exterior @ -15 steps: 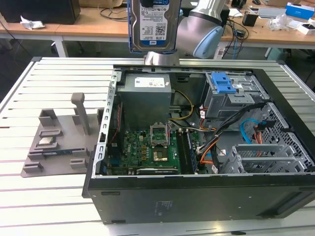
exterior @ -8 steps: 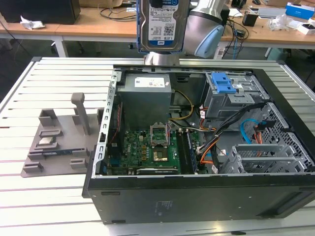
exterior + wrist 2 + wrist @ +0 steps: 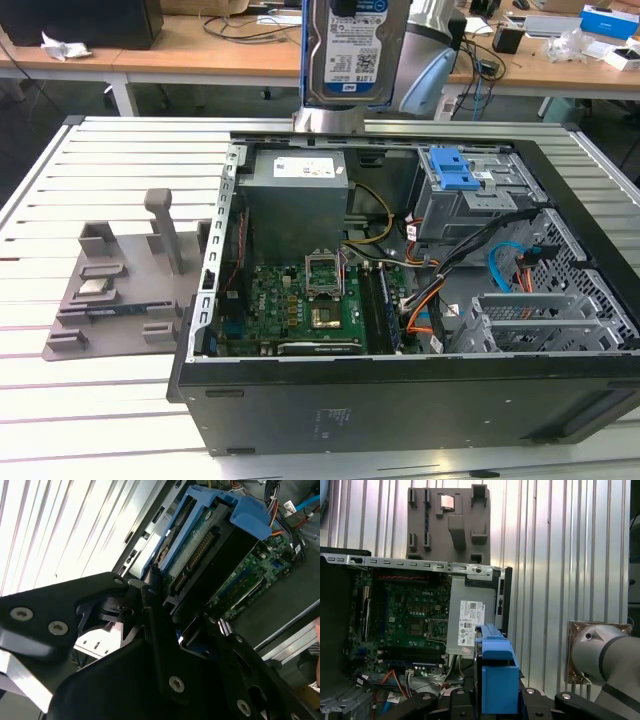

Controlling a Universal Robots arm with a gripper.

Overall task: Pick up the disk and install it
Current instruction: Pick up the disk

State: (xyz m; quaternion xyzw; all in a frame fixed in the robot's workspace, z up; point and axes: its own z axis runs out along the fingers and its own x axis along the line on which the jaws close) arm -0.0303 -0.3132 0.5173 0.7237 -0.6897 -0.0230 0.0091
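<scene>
The disk [image 3: 355, 50], silver with a white-and-blue label, hangs upright high above the rear of the open computer case [image 3: 400, 400] in the exterior view. In the second wrist view my gripper [image 3: 175, 615] is shut on the disk [image 3: 200, 545], its black fingers [image 3: 150, 600] clamped on the blue carrier bracket. The first wrist view shows the disk's blue carrier [image 3: 496, 675] edge-on between the gripper [image 3: 492, 700] links, over the case's power supply [image 3: 466, 627]. The grey drive cage [image 3: 470, 205] with its blue latch [image 3: 455, 170] sits at the case's far right corner, below and to the exterior view's right of the disk.
Inside the case lie the motherboard [image 3: 300, 300], cables and a second metal cage [image 3: 540, 320]. A grey fixture tray [image 3: 110, 290] holding a small silver chip [image 3: 95, 288] stands on the slatted table [image 3: 100, 170] to the exterior view's left. Cluttered desks run behind.
</scene>
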